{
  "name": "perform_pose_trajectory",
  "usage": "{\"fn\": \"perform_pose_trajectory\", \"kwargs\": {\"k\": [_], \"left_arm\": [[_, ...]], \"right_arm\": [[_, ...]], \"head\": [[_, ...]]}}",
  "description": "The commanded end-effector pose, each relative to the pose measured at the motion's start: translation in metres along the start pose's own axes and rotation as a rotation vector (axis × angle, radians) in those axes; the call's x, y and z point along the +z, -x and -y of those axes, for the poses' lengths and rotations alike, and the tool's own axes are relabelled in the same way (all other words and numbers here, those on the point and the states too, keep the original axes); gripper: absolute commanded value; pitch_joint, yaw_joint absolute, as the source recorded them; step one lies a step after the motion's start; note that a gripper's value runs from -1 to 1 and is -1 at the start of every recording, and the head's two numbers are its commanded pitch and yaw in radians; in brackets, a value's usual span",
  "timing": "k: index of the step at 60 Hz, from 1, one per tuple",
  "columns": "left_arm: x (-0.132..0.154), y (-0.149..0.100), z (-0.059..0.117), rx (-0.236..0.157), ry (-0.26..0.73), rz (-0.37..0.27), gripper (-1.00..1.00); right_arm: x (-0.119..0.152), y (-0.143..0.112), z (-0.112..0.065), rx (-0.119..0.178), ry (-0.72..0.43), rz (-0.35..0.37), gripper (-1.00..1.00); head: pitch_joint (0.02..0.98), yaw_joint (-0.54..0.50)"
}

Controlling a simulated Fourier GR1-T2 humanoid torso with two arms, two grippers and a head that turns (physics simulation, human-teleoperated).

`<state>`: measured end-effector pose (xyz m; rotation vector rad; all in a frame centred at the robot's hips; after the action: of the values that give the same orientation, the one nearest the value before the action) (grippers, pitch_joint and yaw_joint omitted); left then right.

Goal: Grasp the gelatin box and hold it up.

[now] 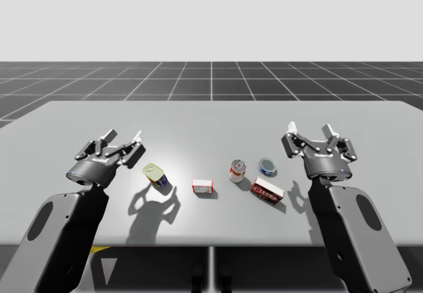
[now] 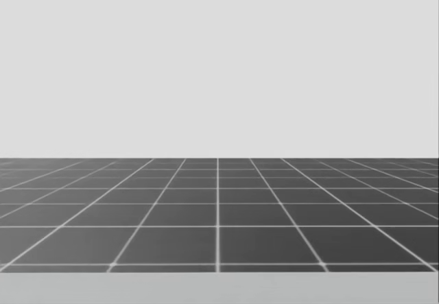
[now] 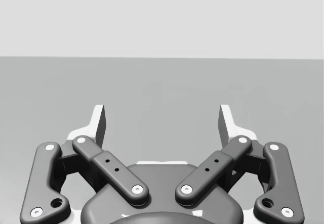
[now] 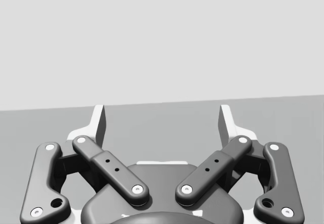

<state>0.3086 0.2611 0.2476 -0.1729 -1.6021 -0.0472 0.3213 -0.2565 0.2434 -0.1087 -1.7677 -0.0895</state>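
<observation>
My left gripper [image 1: 124,135] has its fingers spread wide with nothing between them, and hangs above the left side of the table [image 1: 211,118]. My right gripper [image 1: 312,129] is the same, empty and agape over the right side. Both are raised and well apart, likely a ready pose that leaves the goods below open to view.

Set back from the front edge, a yellow tin [image 1: 156,174] lies nearest the left gripper. Next is a small box [image 1: 202,186], red and white, about midway – I take it for the gelatin box, lying flat and apart from its neighbours. Further right are a red can [image 1: 237,171], a blue tin [image 1: 268,167] and a big red box [image 1: 267,190] – these crowd the right gripper's side. Nothing is grasped yet; either arm must reach past a neighbour.
</observation>
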Motion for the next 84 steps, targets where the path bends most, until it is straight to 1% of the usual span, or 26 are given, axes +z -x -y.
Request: {"fn": "perform_pose_trajectory", "kwargs": {"k": [1,4,5,8,12,15,18,21,22,24,25,26,27,32,37,40,45,47,48,60,67,77,80,84], "left_arm": [[0.000,0.000,-0.001,-0.007,-0.001,0.002,-1.00],[0.000,0.000,-0.001,-0.013,0.003,0.004,-1.00],[-0.001,0.001,-0.001,-0.014,0.005,0.004,-1.00],[-0.001,0.001,-0.001,-0.016,0.006,0.004,-1.00],[-0.001,0.001,-0.002,-0.019,0.006,0.004,-1.00],[-0.001,0.001,-0.002,-0.021,0.007,0.003,-1.00],[-0.001,0.002,-0.002,-0.023,0.007,0.002,-1.00],[-0.002,0.002,-0.002,-0.024,0.007,0.002,-1.00],[-0.002,0.002,-0.002,-0.025,0.008,0.001,-1.00],[-0.002,0.002,-0.002,-0.025,0.009,0.001,-1.00],[-0.002,0.002,-0.002,-0.026,0.010,0.001,-1.00],[-0.002,0.002,-0.002,-0.026,0.010,0.001,-1.00],[-0.002,0.002,-0.002,-0.027,0.010,0.001,-1.00],[-0.002,0.003,-0.002,-0.031,0.014,-0.001,-1.00],[-0.003,0.003,-0.002,-0.033,0.016,-0.002,-1.00],[-0.003,0.003,-0.002,-0.034,0.016,-0.002,-1.00],[-0.003,0.003,-0.001,-0.035,0.021,-0.004,-1.00],[-0.003,0.003,0.000,-0.037,0.023,-0.005,-1.00],[-0.003,0.003,0.001,-0.037,0.026,-0.005,-1.00],[-0.003,0.004,0.006,-0.045,0.044,-0.009,-1.00],[-0.002,0.003,0.007,-0.043,0.049,-0.008,-1.00],[-0.002,0.002,0.012,-0.043,0.067,-0.013,-1.00],[-0.002,0.002,0.018,-0.075,0.066,-0.023,-1.00],[0.001,-0.003,0.024,-0.066,0.076,-0.022,-1.00]], "right_arm": [[0.002,0.000,0.001,-0.036,0.012,-0.008,-1.00],[0.002,0.000,0.002,-0.026,0.009,-0.001,-1.00],[0.000,-0.001,0.003,-0.047,0.007,-0.011,-1.00],[-0.001,-0.001,0.003,-0.048,-0.013,-0.024,-1.00],[-0.001,-0.001,0.004,-0.048,-0.023,-0.036,-1.00],[-0.001,-0.002,0.004,-0.037,-0.018,-0.031,-1.00],[-0.001,-0.002,0.003,-0.031,-0.017,-0.024,-1.00],[-0.001,-0.001,0.003,-0.014,-0.013,-0.019,-1.00],[-0.001,-0.001,0.003,-0.009,-0.009,-0.017,-1.00],[-0.001,-0.001,0.003,-0.012,-0.006,-0.017,-1.00],[-0.002,-0.001,0.004,-0.009,-0.016,-0.015,-1.00],[-0.001,-0.001,0.003,-0.002,-0.002,-0.011,-1.00],[-0.002,-0.001,0.003,-0.008,-0.009,-0.014,-1.00],[-0.002,-0.002,0.004,-0.010,-0.009,-0.016,-1.00],[-0.002,-0.002,0.003,-0.009,-0.012,-0.018,-1.00],[-0.002,-0.002,0.004,-0.008,-0.014,-0.019,-1.00],[-0.002,-0.002,0.004,-0.007,-0.013,-0.021,-1.00],[-0.002,-0.002,0.004,-0.006,-0.014,-0.021,-1.00],[-0.002,-0.002,0.004,-0.006,-0.015,-0.021,-1.00],[-0.002,-0.002,0.003,-0.003,-0.023,-0.024,-1.00],[-0.002,-0.002,0.003,-0.001,-0.023,-0.025,-1.00],[-0.002,-0.002,0.004,-0.005,-0.015,-0.026,-1.00],[-0.002,-0.002,0.005,-0.004,-0.012,-0.027,-1.00],[-0.002,-0.002,0.005,-0.004,-0.006,-0.028,-1.00]], "head": [[0.089,-0.01],[0.097,-0.01],[0.104,-0.01],[0.117,-0.01],[0.160,-0.01],[0.200,-0.02],[0.260,-0.02],[0.296,-0.02],[0.330,-0.02],[0.353,-0.02],[0.378,-0.02],[0.389,-0.01],[0.402,-0.01],[0.483,-0.01],[0.569,-0.01],[0.596,-0.01],[0.677,-0.01],[0.696,-0.01],[0.723,-0.01],[0.834,0.02],[0.882,0.03],[0.892,0.04],[0.892,0.05],[0.896,0.05]]}}
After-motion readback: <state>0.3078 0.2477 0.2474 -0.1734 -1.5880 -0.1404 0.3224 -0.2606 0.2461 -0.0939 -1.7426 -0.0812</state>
